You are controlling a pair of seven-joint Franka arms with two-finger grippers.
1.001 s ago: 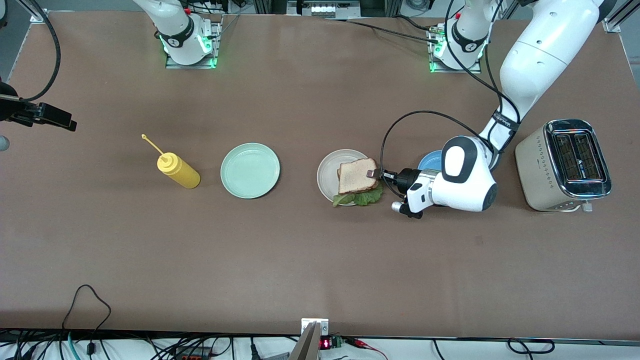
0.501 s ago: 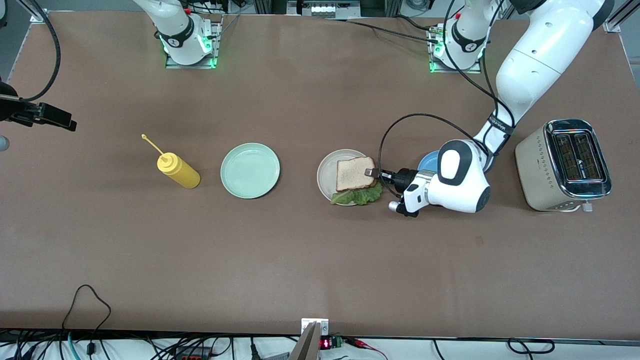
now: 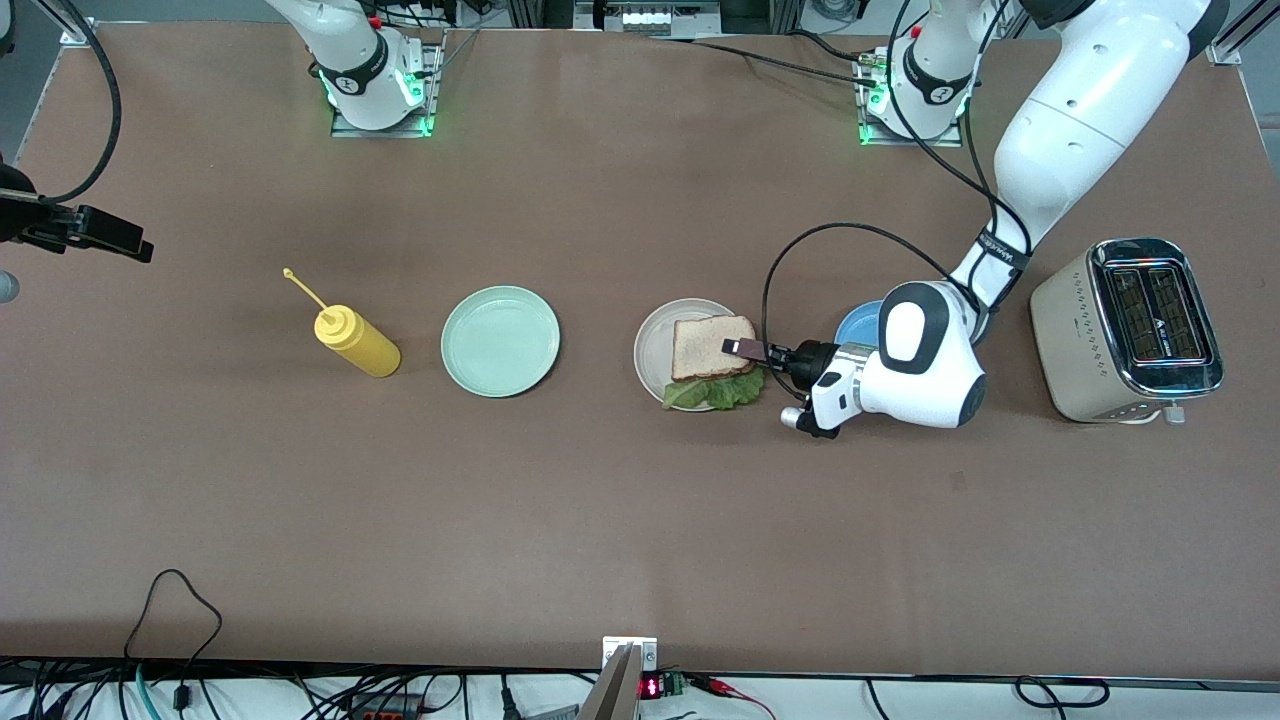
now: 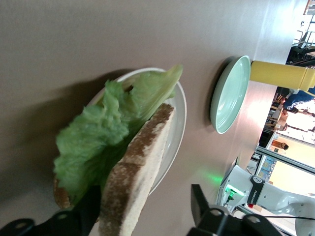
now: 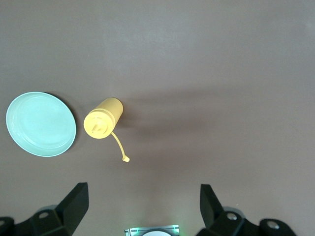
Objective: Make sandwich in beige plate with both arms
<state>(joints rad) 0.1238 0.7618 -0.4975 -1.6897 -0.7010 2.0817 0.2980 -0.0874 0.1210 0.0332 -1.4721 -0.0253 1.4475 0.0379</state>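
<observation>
Front view: we see the sandwich [image 3: 712, 352] lying on the beige plate [image 3: 654, 352], its lettuce spilling over the rim on the side nearer the camera. The left gripper [image 3: 748, 351] reaches in low and sideways from the toaster [image 3: 1125, 328] end of the worktop [image 3: 640, 520], wrist tilted downward, fingers spread around the top slice's edge. We judge the main risk to be the top slice sliding or tipping off the lettuce if a finger drags it on retreat, since one finger sits close against the crust in the left wrist view. The right gripper [image 5: 142, 206] waits high over the mustard bottle [image 3: 355, 340], fingers wide with nothing between them.
</observation>
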